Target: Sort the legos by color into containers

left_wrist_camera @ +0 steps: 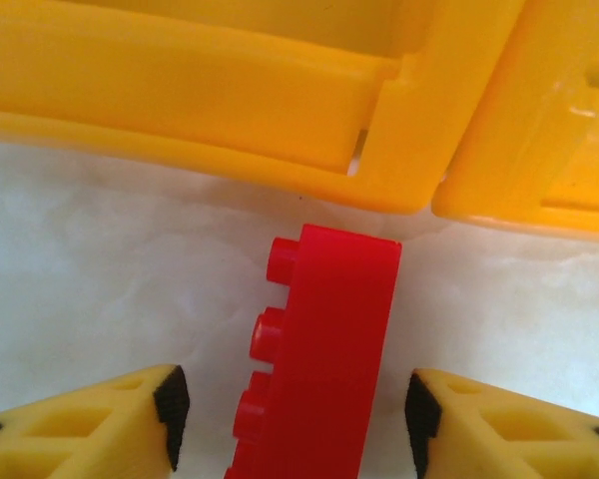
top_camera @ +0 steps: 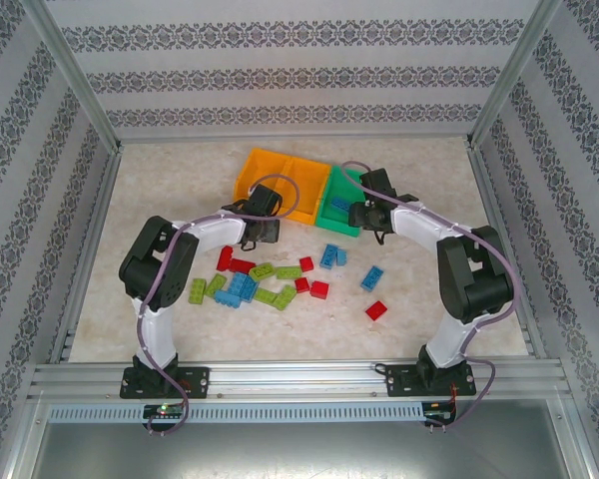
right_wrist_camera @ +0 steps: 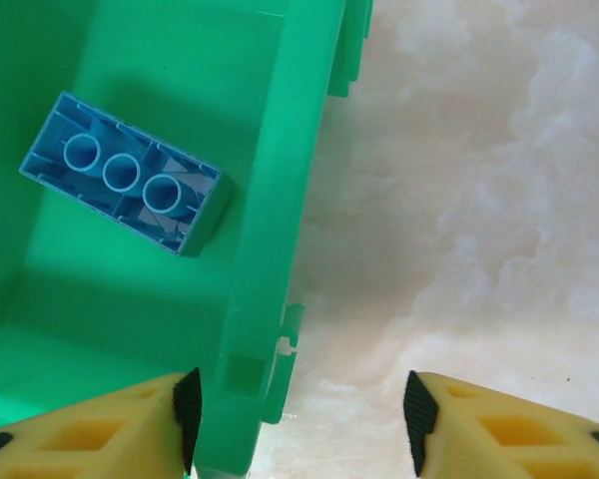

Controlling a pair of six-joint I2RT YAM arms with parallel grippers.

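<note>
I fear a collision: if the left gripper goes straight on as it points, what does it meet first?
Likely the red brick, between the open jaws of the left gripper, touching neither; behind it, the orange bin. Depth is unclear.

**Most bricks not sorted**

Red, blue and lime legos (top_camera: 242, 288) lie scattered on the counter (top_camera: 170, 190) in front of the containers (top_camera: 275, 180). One blue brick (right_wrist_camera: 122, 175) lies upside down in the green bin (right_wrist_camera: 270, 200). A red brick (left_wrist_camera: 329, 349) lies on its side near the orange-yellow bins (left_wrist_camera: 230, 90).

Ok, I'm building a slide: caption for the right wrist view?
Blue lego lying underside-up inside the green bin, its wall between the open right fingers.
</note>
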